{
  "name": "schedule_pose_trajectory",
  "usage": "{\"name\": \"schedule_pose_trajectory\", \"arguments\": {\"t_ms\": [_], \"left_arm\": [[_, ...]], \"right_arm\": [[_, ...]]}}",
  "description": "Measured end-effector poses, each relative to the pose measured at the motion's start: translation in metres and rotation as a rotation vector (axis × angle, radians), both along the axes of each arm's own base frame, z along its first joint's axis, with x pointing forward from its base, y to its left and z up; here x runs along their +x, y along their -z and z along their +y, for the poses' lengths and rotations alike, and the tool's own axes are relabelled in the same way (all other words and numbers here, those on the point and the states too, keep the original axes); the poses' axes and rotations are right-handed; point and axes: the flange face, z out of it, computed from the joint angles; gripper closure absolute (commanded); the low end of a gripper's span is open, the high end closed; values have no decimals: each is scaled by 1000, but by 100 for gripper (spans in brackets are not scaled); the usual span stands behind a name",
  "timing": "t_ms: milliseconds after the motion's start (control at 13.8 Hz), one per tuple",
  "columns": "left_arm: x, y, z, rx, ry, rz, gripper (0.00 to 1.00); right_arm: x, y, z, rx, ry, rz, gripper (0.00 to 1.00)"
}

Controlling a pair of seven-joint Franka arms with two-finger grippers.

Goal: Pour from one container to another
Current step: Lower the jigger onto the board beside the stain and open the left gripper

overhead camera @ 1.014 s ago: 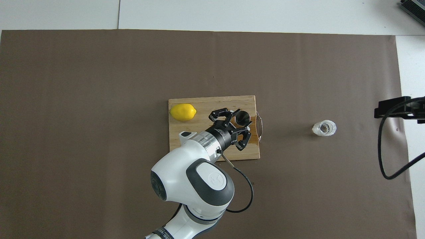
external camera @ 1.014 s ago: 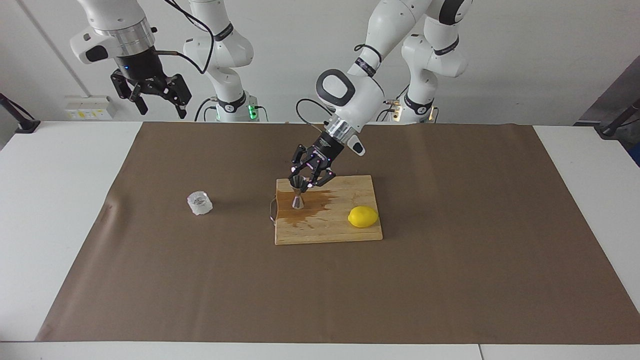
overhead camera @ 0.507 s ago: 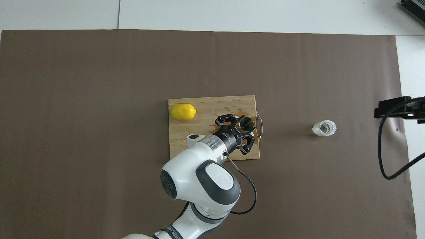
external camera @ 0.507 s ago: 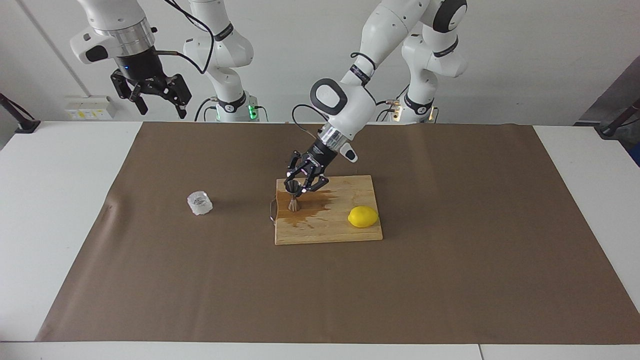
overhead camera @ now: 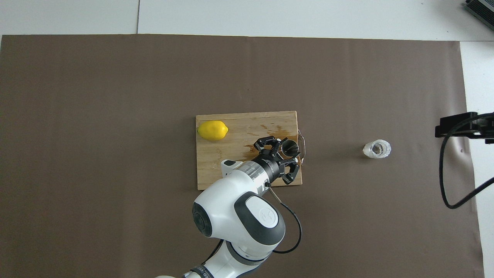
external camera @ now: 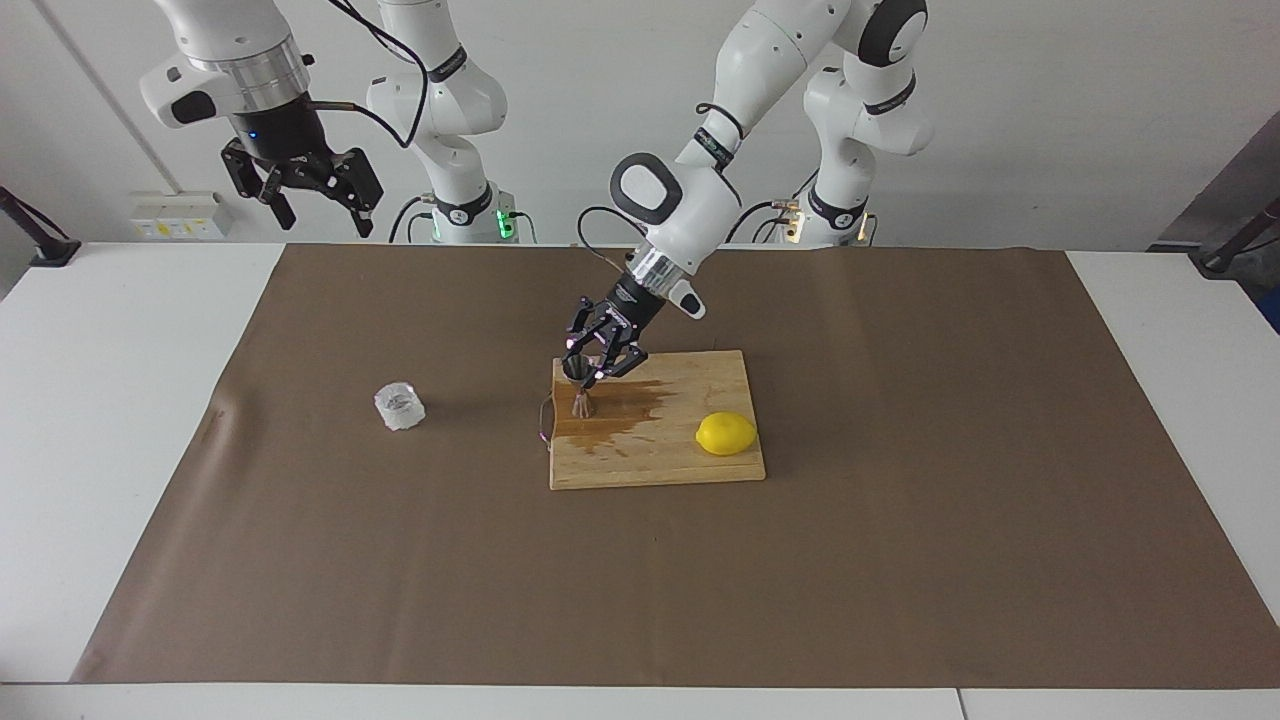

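A: What moved? The left gripper (external camera: 590,372) has carried the steel jigger (external camera: 580,390) across the wooden cutting board (external camera: 690,465) toward the board's end on the right arm's side; a second ago both were closer to the board's middle. The left arm's wrist has lowered too.

B: Grip state?

A: Left gripper's fingertips clamped on the jigger's upper cone, links splayed out. Jigger upright, its foot at or just above the wet board, can't tell which.

B: Overhead view?

A: Jigger's open mouth (overhead camera: 288,146) sits just off the left gripper (overhead camera: 283,150), right by the board's wire handle (overhead camera: 303,144).

B: Spill?

A: Brown liquid stain (external camera: 620,415) on the board, under and beside the gripper.

B: The glass?

A: Faceted clear glass tumbler (external camera: 400,406) stands upright on the brown mat (external camera: 900,560), well apart from the left gripper, toward the right arm's end. Same spot as before.

B: Lemon?

A: Lemon (external camera: 726,433) on the board, toward the left arm's end from the gripper.

B: Right arm?

A: Waits. Right gripper (external camera: 315,205) hangs high over its own end of the table, well out from its base, fingers spread, nothing in them.
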Motion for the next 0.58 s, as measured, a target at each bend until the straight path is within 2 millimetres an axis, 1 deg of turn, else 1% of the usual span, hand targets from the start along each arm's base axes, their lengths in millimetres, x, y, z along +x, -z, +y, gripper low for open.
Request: {"name": "schedule_pose_trajectory", "arguments": {"t_ms": [145, 435, 507, 579], "left_arm": [[1, 0, 1, 1, -2, -1, 0], [5, -1, 5, 7, -17, -8, 0], [7, -5, 6, 11, -26, -19, 0], [10, -14, 8, 9, -37, -38, 0]], "right_arm": [[0, 0, 0, 0, 0, 0, 0], [0, 0, 0, 0, 0, 0, 0], [0, 0, 0, 0, 0, 0, 0], [0, 0, 0, 0, 0, 0, 0]]}}
